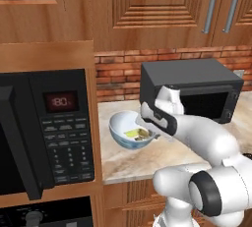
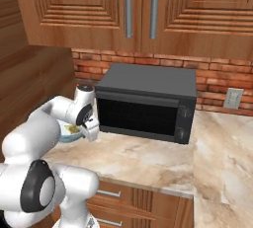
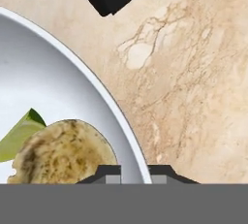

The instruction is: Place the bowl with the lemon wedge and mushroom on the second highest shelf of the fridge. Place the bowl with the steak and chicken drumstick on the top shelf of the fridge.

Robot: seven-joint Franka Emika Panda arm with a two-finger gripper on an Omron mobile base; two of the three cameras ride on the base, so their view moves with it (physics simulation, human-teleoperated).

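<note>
Claw pinching rim of bowl w/ lemon wedge & mushroom, lower left, on tabletop.

Even, soft rendered light; faint shadows.

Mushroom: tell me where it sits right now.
The tan speckled mushroom lies inside the white bowl beside the green lemon wedge, on the marble counter left of the black microwave.
</note>
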